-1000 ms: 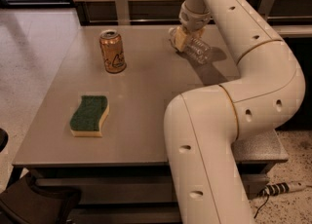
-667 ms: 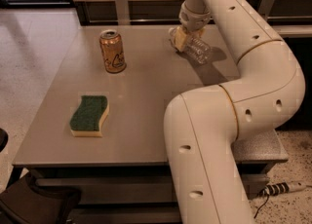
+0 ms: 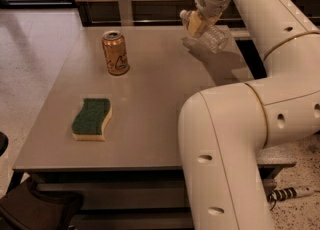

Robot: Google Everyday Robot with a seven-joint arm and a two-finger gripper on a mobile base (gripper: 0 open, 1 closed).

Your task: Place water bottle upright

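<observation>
The water bottle (image 3: 216, 37), clear and ribbed with a white cap, is tilted on its side at the far right of the grey table (image 3: 155, 99). Its cap end points left and up. My gripper (image 3: 196, 24) is shut on the bottle near its neck and holds it a little above the table, with a shadow beneath it. The tan fingers cover part of the neck and the label.
An orange-gold drink can (image 3: 115, 53) stands upright at the table's far left. A green and yellow sponge (image 3: 91, 119) lies at the front left. My white arm (image 3: 235, 139) fills the right foreground. A power strip (image 3: 292, 192) lies on the floor at the right.
My gripper has risen with the bottle in it, lifting it off the tabletop. The can and sponge have not moved.
</observation>
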